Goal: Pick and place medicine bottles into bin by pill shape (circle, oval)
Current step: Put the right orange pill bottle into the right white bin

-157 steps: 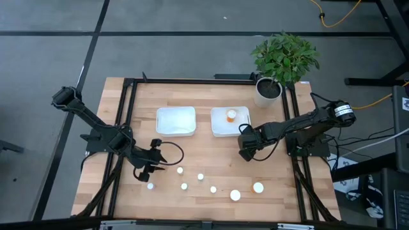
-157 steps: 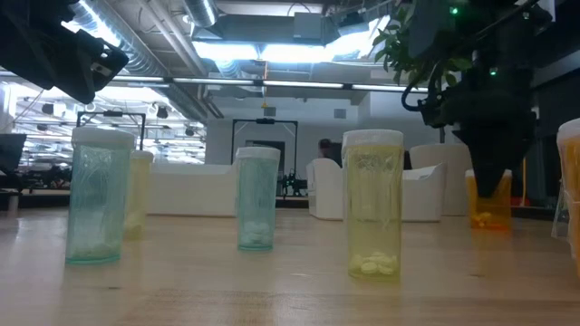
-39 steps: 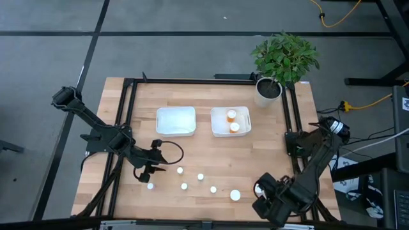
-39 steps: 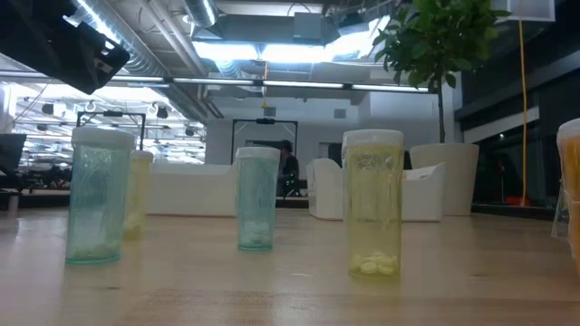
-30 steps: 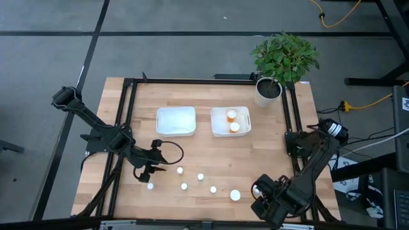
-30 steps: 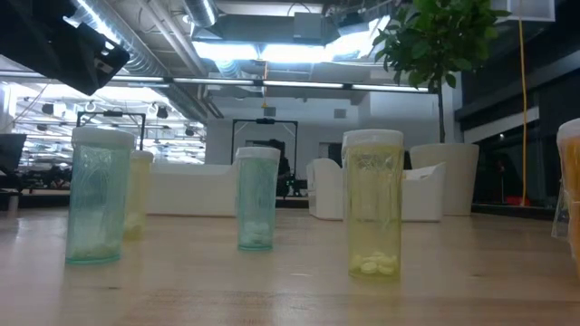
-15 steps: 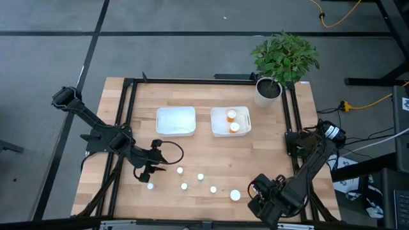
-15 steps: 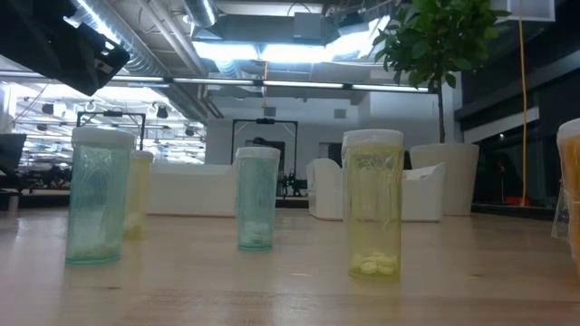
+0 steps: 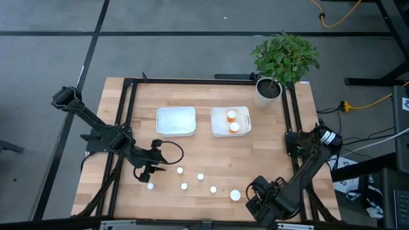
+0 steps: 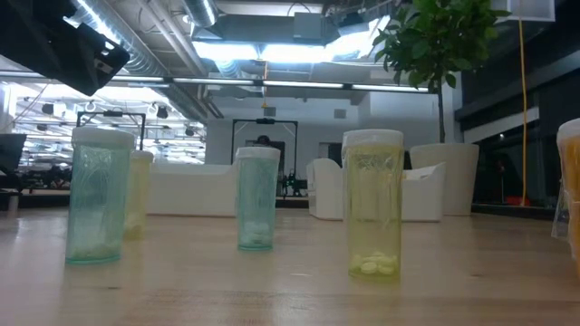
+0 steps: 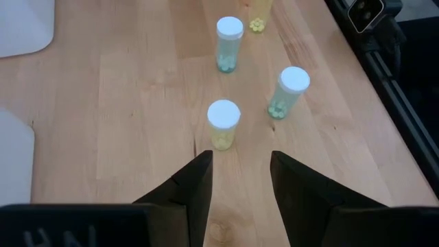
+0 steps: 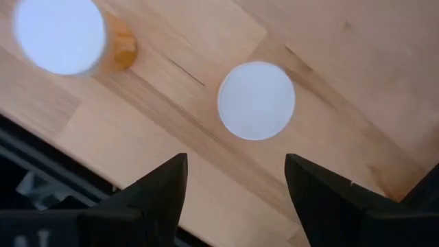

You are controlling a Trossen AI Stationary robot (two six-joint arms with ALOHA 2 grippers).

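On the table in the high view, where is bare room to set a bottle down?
Bare wood lies between the bins and the row of bottles, and beside the plant pot. The front edge near the right claw is crowded.

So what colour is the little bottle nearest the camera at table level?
Pale yellow bottle with a white cap; low view.

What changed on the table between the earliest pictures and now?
The right pincer released a second orange bottle into the right bin, then swung to the front edge and now hovers open above a white-capped bottle. The left pincer and the small bottles stayed put.
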